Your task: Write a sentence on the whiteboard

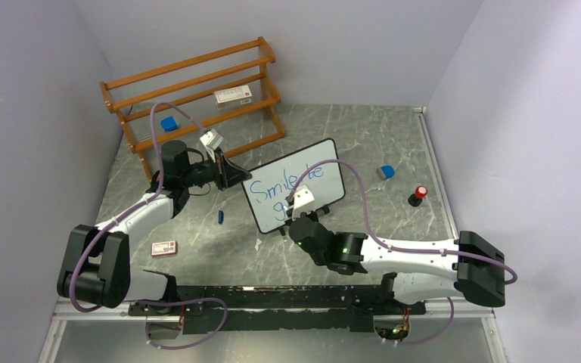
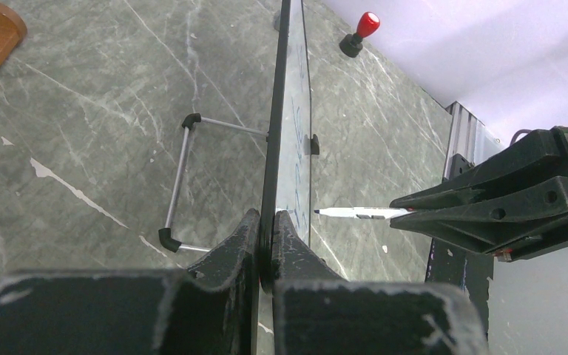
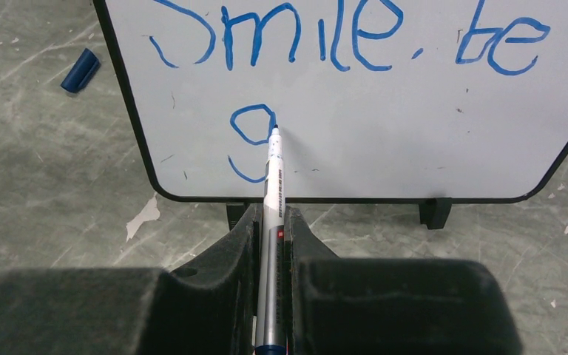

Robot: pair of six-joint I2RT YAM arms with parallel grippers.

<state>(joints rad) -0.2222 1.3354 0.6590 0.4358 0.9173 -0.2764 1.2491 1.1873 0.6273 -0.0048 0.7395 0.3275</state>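
Observation:
The whiteboard (image 1: 325,189) stands upright mid-table on two short black feet, slanted in the top view. On it is the sentence (image 3: 340,37) in blue: "Smile. be" with a "g" (image 3: 251,140) below. My left gripper (image 2: 266,222) is shut on the board's black left edge (image 2: 274,133), seen edge-on. My right gripper (image 3: 270,218) is shut on a white and silver marker (image 3: 272,185). The marker's tip rests on the board at the upper right of the "g". In the left wrist view the marker (image 2: 359,213) points at the board's face.
A wooden rack (image 1: 197,83) stands at the back left with a small box (image 1: 233,95) and a blue block (image 1: 169,124). The blue marker cap (image 1: 220,217) and a card box (image 1: 164,248) lie left of the board. A blue eraser (image 1: 386,172) and a red-topped knob (image 1: 418,195) lie right.

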